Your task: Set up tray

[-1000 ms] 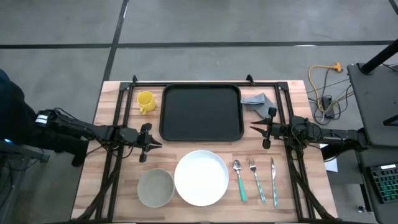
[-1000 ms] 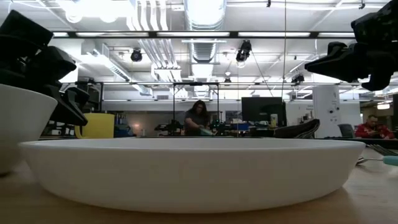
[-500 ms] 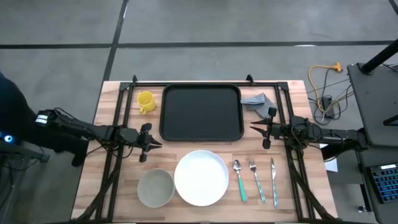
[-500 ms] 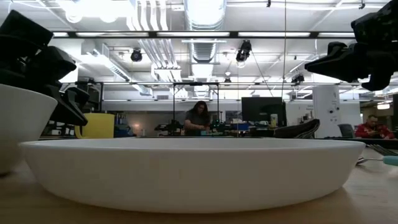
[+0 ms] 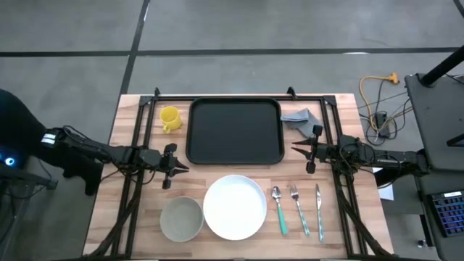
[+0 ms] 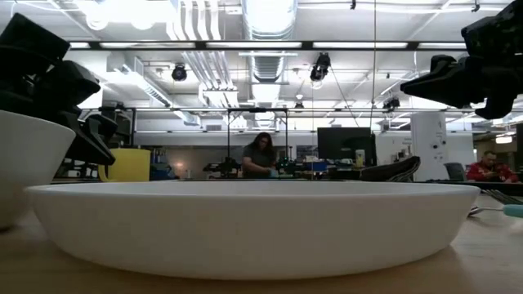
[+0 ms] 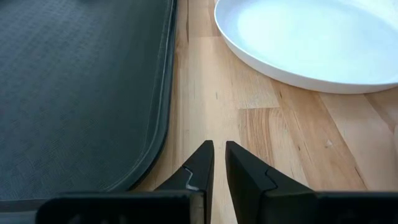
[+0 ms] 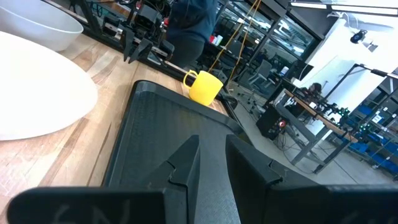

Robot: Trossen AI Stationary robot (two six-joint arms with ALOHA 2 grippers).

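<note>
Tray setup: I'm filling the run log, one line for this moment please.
tray bare | left gripper shut, empty | right gripper part open, empty | plate off tray

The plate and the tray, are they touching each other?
Apart. The left wrist view shows a strip of bare wood between the plate and the tray; the high view shows the same gap.

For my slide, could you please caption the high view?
Empty black tray awaits setup; plate, bowl, cutlery and yellow mug surround it.
</note>
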